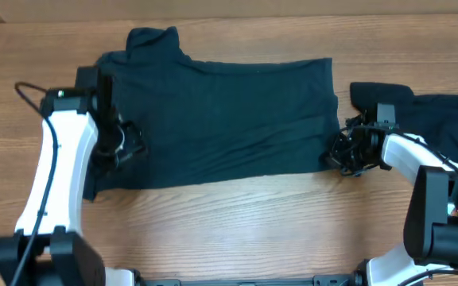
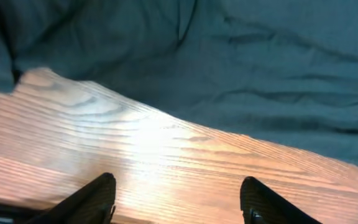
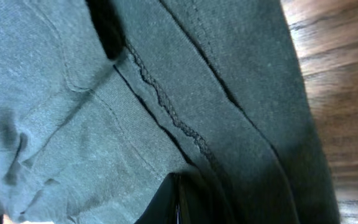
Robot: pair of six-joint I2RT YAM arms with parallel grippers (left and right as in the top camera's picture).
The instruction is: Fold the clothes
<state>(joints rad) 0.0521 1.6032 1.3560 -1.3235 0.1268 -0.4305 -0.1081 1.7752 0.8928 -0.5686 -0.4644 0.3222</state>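
Note:
A dark navy T-shirt [image 1: 229, 119] lies spread flat across the middle of the wooden table, plain side up; no letters show. My left gripper [image 1: 127, 143] sits over its left part. In the left wrist view its jaws [image 2: 179, 186] are open and empty above bare wood, with the shirt's edge [image 2: 260, 93] just beyond. My right gripper [image 1: 342, 155] is at the shirt's lower right corner. In the right wrist view its jaws [image 3: 179, 190] are shut on the hemmed fabric [image 3: 185, 93].
Another dark garment [image 1: 444, 119] lies bunched at the far right, under and behind my right arm. Bare wood table [image 1: 237, 230] runs along the front. A sleeve or collar [image 1: 153, 38] sticks out at the shirt's top left.

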